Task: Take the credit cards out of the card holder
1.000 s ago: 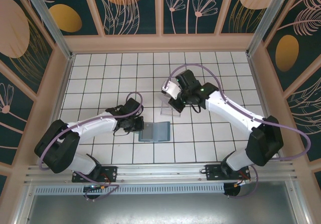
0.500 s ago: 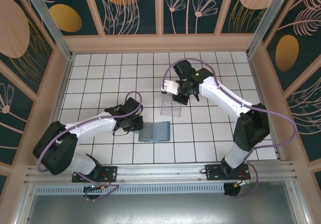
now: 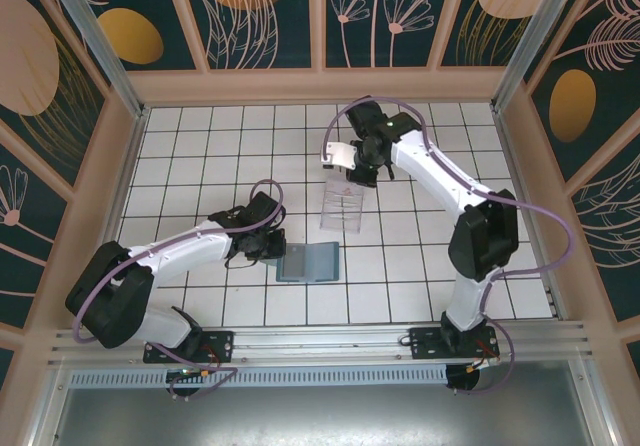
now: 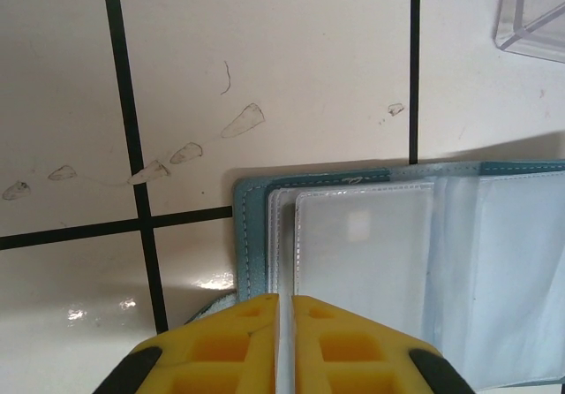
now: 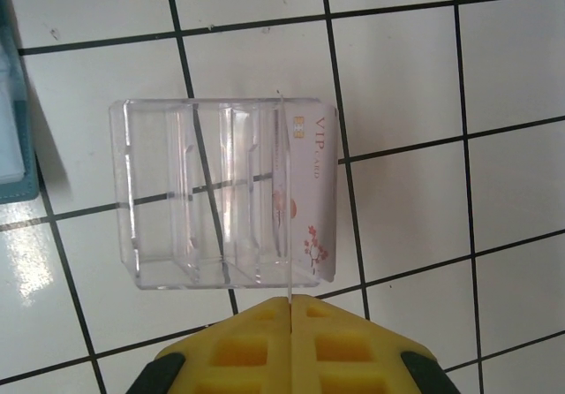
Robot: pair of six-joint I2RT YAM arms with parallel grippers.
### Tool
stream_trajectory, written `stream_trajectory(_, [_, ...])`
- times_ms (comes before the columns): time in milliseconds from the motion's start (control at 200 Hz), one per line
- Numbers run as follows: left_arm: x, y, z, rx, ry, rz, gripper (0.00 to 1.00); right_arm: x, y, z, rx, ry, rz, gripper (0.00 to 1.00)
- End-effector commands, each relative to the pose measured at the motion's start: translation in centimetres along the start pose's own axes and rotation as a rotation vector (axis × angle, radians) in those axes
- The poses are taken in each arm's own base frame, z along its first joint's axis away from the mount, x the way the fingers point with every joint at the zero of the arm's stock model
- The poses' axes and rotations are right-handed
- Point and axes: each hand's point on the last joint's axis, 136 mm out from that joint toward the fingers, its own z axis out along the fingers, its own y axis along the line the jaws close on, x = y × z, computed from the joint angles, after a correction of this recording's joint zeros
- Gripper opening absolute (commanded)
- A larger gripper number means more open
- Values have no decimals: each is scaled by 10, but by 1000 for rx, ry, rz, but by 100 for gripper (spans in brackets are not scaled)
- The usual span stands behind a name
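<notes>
Teal card holder (image 4: 494, 270) pinched by left fingers (image 4: 238, 341); right fingers (image 5: 247, 345) closed near one tray (image 5: 159, 200) holding one card (image 5: 316, 191).

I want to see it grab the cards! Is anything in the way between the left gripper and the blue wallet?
Nothing visible is. The left gripper sits right at the open card holder's left edge, its pads slightly apart. The clear tray stands apart from them, farther back on the tiles.

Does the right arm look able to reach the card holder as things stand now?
Probably yes. The card holder lies open, its right half bare; the left end effector grips only its left edge. The clear tray stands between it and the right end effector, which must pass over.
</notes>
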Motion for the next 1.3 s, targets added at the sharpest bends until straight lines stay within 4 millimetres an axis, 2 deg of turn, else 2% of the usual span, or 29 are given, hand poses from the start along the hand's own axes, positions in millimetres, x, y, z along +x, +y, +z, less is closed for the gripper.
stream_trajectory(0, [-5,0,-7,-7,-14,-6,14,3,-1,4,-36,35,-21,0])
stream_trajectory(175, [-5,-1,-10,-5,-20,-13,14,1,-1,18,-84,43,-20,0])
stream_trajectory(220, [-5,0,-11,-6,-20,-15,14,12,-7,21,-93,58,9,0])
stream_trajectory(851, [-3,0,-14,8,-31,-35,14,22,14,68,-238,105,39,0])
stream_trajectory(1076, [-3,0,-13,8,-26,-28,14,18,18,76,-248,103,22,0])
stream_trajectory(1171, [-2,0,-12,7,-25,-29,14,17,13,77,-228,103,21,0])
stream_trajectory(1296, [-3,0,-12,10,-26,-32,13,16,3,76,-184,110,21,8])
